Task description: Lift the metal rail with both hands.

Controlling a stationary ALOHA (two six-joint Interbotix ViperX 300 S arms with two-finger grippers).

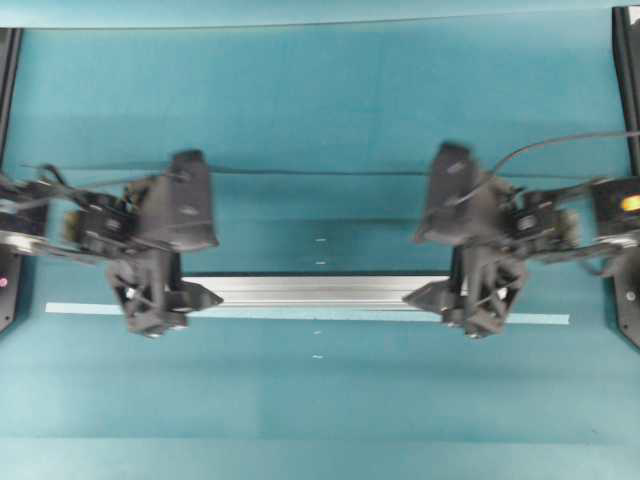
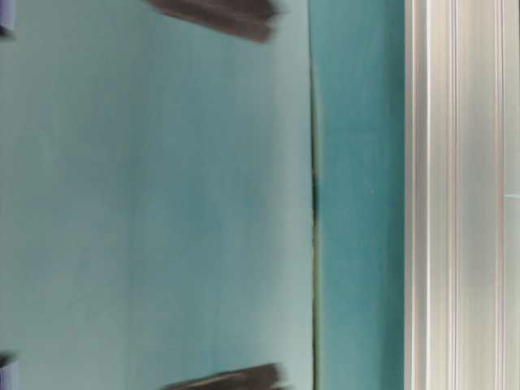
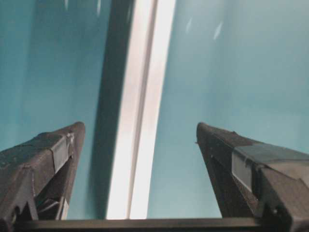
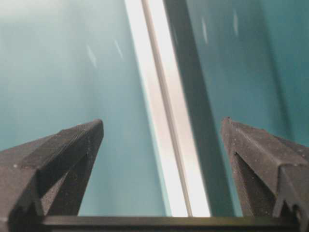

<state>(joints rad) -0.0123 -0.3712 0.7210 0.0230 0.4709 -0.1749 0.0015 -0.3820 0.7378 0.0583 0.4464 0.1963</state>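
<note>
Left gripper (image 1: 165, 297) and right gripper (image 1: 475, 295), fingers spread wide, each straddling one end of the metal rail (image 1: 315, 290) with clear gaps on both sides; nothing is held. In the wrist views the rail runs lengthwise between the fingertips (image 3: 63, 145) (image 4: 77, 145). The rail is a silver grooved extrusion lying on the teal table (image 1: 320, 100), beside a pale tape strip (image 1: 80, 308).

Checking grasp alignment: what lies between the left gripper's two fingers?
In the left wrist view, the metal rail runs between the open left gripper's fingers, teal table on either side.
</note>
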